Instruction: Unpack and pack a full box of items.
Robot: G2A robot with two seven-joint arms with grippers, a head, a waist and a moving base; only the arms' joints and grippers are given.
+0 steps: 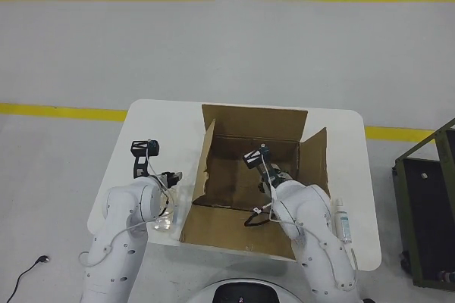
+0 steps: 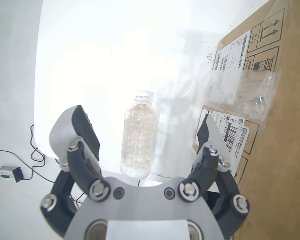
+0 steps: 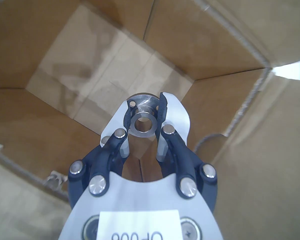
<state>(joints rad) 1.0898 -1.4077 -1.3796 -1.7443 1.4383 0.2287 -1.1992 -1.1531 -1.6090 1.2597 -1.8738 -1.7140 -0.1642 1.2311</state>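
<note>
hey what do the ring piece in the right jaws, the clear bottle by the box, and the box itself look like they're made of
The ring piece looks like machined metal, maybe steel or aluminium: grey, shiny, drilled flange holes. The bottle seems thin clear plastic, glossy: see-through, ribbed walls. The box is probably corrugated cardboard, matte brown, with creased folds and flaps.

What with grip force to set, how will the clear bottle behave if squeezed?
The clear bottle looks empty and uncapped, so probably light and easily crumpled. Its round body may roll if the open left gripper nudges it.
</note>
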